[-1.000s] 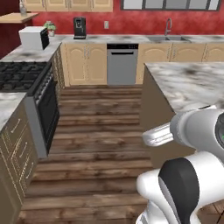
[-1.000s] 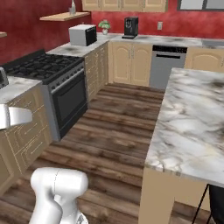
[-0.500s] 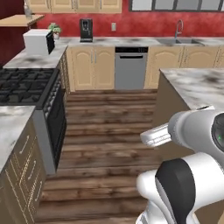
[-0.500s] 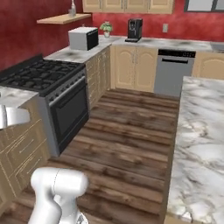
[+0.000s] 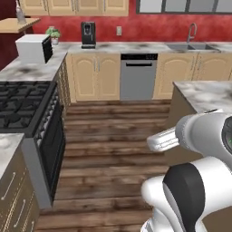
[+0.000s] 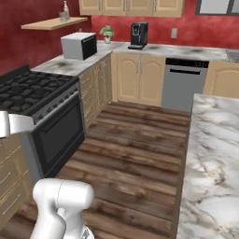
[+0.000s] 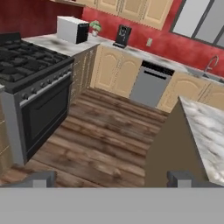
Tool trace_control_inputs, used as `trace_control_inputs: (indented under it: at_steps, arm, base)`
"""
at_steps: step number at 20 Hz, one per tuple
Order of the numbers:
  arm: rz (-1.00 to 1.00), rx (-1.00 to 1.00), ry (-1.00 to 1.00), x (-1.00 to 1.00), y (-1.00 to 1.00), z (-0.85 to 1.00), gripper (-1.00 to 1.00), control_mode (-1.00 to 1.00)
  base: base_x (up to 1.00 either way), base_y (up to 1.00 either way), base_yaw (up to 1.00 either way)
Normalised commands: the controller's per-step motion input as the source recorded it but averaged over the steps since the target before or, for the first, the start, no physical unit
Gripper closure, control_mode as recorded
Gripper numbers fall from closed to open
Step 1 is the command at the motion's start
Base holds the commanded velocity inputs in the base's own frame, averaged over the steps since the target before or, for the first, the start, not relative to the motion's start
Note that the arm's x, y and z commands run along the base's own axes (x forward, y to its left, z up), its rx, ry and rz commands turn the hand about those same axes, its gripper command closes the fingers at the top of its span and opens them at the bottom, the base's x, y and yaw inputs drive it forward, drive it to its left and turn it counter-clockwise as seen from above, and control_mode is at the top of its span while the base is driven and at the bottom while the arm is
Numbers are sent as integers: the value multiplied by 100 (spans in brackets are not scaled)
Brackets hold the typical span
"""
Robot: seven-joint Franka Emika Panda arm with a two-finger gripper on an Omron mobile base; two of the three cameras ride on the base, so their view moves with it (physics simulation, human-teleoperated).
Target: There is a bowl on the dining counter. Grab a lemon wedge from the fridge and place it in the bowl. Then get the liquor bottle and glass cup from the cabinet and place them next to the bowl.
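My gripper [image 7: 111, 179] is open and empty; its two dark fingertips [image 7: 41, 179] stand wide apart at the bottom of the hand view, over the wood floor. The cabinet, a light-wood shelf [image 6: 53, 23] on the red wall, is far off at upper left. On it stand the pale liquor bottle [image 6: 66, 9] and a small greyish glass cup [image 6: 61, 17]. The same cabinet shelf [image 5: 18, 23] and liquor bottle [image 5: 19, 11] sit at the top left corner of the left base view. The marble dining counter [image 6: 212, 154] runs along the right. The bowl, lemon wedge and fridge are out of view.
A black stove [image 6: 32, 93] stands on the left, with a white microwave [image 6: 79, 45] on the wall counter beyond. A plant [image 6: 107, 33], coffee machine [image 6: 138, 35], dishwasher [image 6: 182, 84] and sink [image 5: 190, 45] line the back wall. Wood floor [image 6: 135, 149] runs between stove and island.
The whole picture has shifted: the base has driven forward between stove and island, so the back counters and the shelf look nearer. The gripper stays open.
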Motion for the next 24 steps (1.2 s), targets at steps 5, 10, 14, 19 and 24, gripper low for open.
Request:
trace_control_inputs:
  at_steps: [5, 10, 14, 19, 24]
  arm:
    - [0, 0, 0, 0, 0, 0, -100, 100]
    - [0, 0, 0, 0, 0, 0, -100, 100]
    - [0, 0, 0, 0, 0, 0, -100, 100]
    - [0, 0, 0, 0, 0, 0, -100, 100]
    - [0, 0, 0, 0, 0, 0, -100, 100]
  base:
    - [75, 0, 0]
    - [69, 0, 0]
    - [66, 0, 0]
    - [73, 0, 0]
    - [97, -4, 1]
